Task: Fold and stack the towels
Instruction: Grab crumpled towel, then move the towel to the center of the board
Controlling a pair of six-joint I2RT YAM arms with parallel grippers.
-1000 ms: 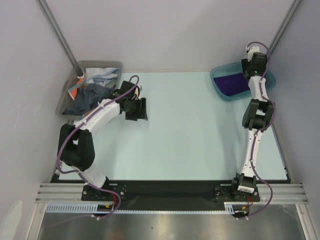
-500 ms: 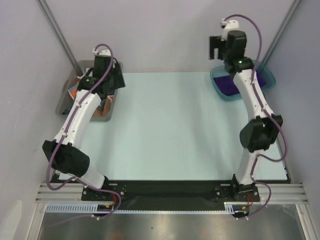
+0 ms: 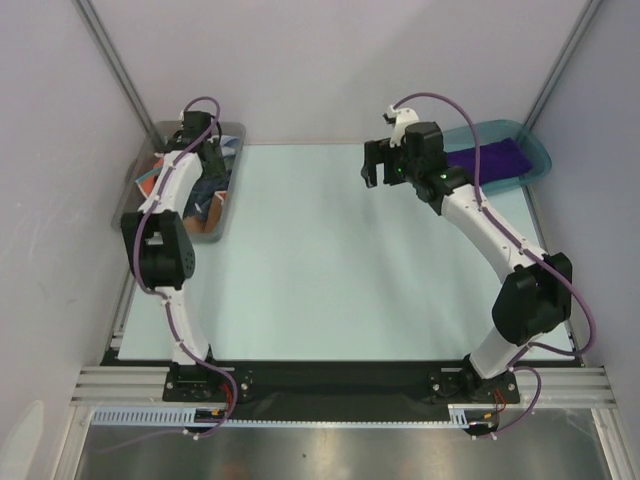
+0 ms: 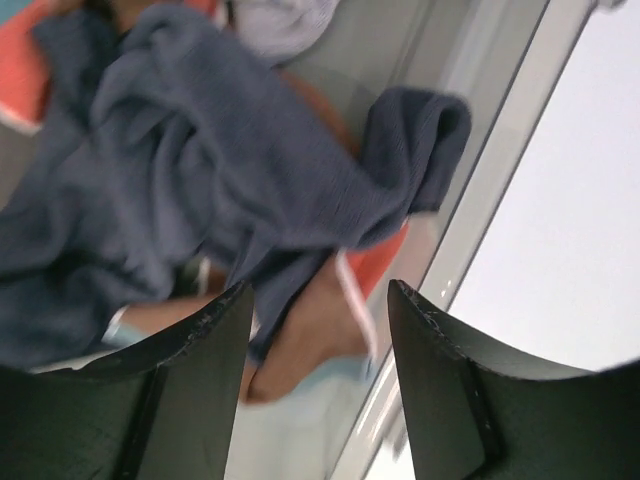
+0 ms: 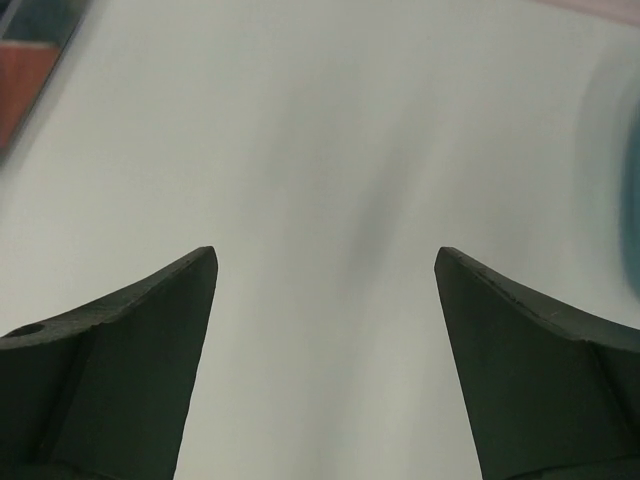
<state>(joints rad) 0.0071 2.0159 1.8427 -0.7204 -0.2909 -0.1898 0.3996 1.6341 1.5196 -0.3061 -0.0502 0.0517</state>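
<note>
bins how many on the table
2: the grey plastic bin at the far-left corner, holding crumpled towels, and the teal translucent bin at the far-right corner, holding a deep purple towel.

The worktop (image 3: 330, 270) is a flat, pale mint surface filling the centre of the frame. Plain pale lavender-grey panels enclose it: the back wall (image 3: 320, 70) along the top, with the left wall (image 3: 45, 220) and right wall (image 3: 610, 220) at the sides. One grey metal strut (image 3: 112, 62) runs diagonally at upper left and a second strut (image 3: 566, 48) at upper right. A black strip (image 3: 340, 372) and an aluminium rail (image 3: 115, 384) border the lower edge, above a brushed metal sheet (image 3: 340, 452). Lighting is even and diffuse.
</note>
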